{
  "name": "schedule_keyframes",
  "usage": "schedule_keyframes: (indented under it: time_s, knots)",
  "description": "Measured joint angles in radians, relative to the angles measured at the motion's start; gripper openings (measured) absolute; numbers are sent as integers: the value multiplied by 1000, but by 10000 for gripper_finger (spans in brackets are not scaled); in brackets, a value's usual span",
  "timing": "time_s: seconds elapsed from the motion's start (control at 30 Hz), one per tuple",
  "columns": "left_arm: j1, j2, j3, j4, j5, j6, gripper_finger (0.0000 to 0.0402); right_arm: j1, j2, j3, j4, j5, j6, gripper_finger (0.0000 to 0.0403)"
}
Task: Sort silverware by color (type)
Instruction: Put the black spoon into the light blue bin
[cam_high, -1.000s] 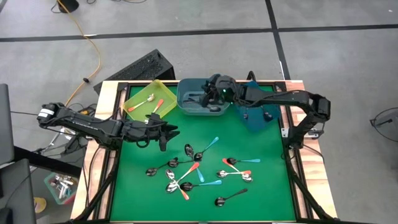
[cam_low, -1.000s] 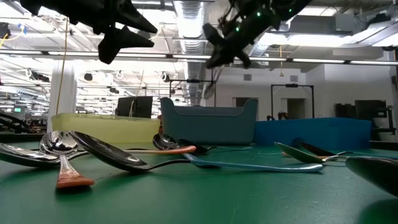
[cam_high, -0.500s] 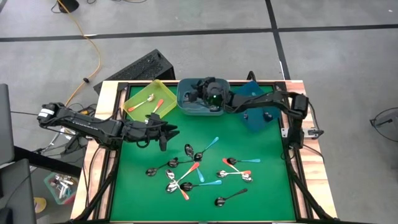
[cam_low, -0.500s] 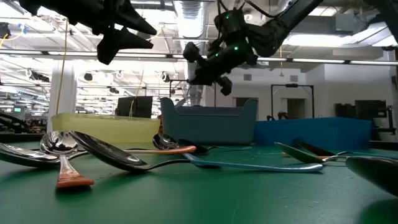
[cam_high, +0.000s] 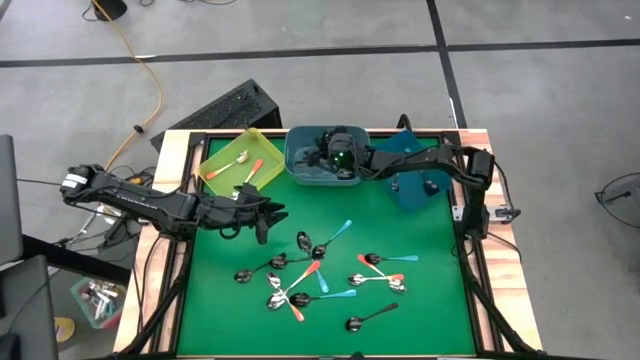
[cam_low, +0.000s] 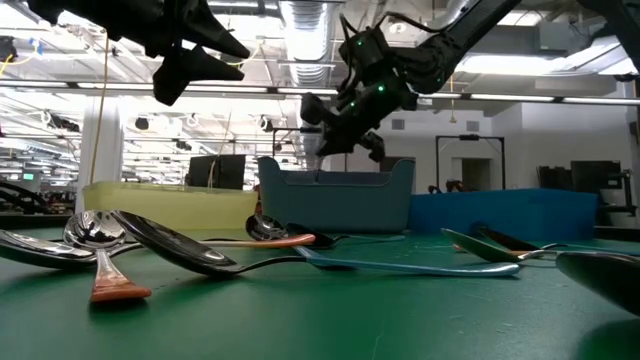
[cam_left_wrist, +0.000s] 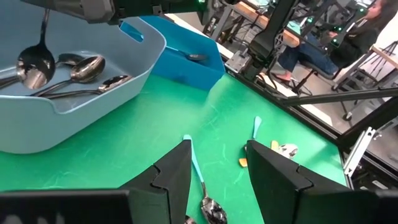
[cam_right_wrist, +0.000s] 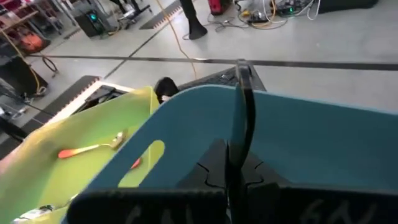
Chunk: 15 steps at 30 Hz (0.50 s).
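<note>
right gripper (cam_high: 322, 152) jaws clenched on a dark spoon (cam_right_wrist: 242, 118) hanging over the grey bin (cam_high: 300, 170), left gripper (cam_left_wrist: 214, 180) jaws released above the table; risk: spoon swings on release, clips the rim, lands outside.

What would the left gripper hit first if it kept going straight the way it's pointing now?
Probably the teal-handled spoon on the green mat. In its wrist view, that spoon lies right ahead between the open fingers of the left gripper, which is tilted down toward the mat. Depth is hard to judge.
</note>
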<state>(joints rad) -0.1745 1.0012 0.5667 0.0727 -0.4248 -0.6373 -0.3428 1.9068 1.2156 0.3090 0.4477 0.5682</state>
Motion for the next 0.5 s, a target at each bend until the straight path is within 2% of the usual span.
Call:
schedule_keyframes:
  time_s: [0.5]
  knots:
    - [0, 0, 0, -16, -3, 0, 138, -21, 0, 0, -75, -31, 7, 31]
